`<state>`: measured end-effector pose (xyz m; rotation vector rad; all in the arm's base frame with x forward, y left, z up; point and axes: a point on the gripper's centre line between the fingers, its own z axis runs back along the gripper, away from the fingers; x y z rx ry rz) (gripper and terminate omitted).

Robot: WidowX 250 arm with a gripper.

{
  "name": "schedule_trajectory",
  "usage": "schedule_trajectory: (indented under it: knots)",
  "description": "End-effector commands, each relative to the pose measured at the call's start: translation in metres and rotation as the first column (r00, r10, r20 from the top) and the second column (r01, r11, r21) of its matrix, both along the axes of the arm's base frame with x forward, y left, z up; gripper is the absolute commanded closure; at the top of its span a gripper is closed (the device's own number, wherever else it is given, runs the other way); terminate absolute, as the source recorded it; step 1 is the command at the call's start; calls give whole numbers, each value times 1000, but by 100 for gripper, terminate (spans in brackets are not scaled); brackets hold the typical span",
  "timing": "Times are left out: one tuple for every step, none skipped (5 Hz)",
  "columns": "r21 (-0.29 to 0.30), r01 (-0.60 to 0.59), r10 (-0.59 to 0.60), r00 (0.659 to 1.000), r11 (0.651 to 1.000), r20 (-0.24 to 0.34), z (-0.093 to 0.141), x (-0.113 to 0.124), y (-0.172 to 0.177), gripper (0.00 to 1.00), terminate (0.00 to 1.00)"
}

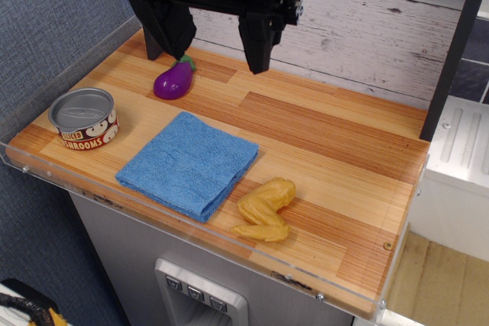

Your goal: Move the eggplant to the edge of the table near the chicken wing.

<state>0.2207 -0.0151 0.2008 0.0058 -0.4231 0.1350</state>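
Note:
The purple eggplant (175, 79) with a green stem cap lies on the wood-grain table (328, 143) at the back left. My black gripper (215, 45) hangs open above the back of the table, its left finger just above and behind the eggplant, its right finger well to the right; it holds nothing. The golden-yellow chicken wing (265, 210) lies near the front edge, right of centre.
A folded blue cloth (189, 163) lies in the front middle, close to the chicken wing's left side. A mushroom can (84, 118) stands at the left front. A clear acrylic rim (191, 230) runs along the table's edges. A white plank wall stands behind.

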Motion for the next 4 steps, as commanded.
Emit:
schedule_trajectory:
  knots:
    - [0, 0, 0, 1000, 1000, 0, 0, 0, 0, 0, 0]
    - [7, -56, 56, 998, 998, -25, -7, 15, 20, 0, 0]
    - [25, -120, 121, 992, 992, -26, -15, 30, 43, 0, 0]
    - [18, -206, 206, 978, 978, -20, -31, 47, 67, 0, 0]
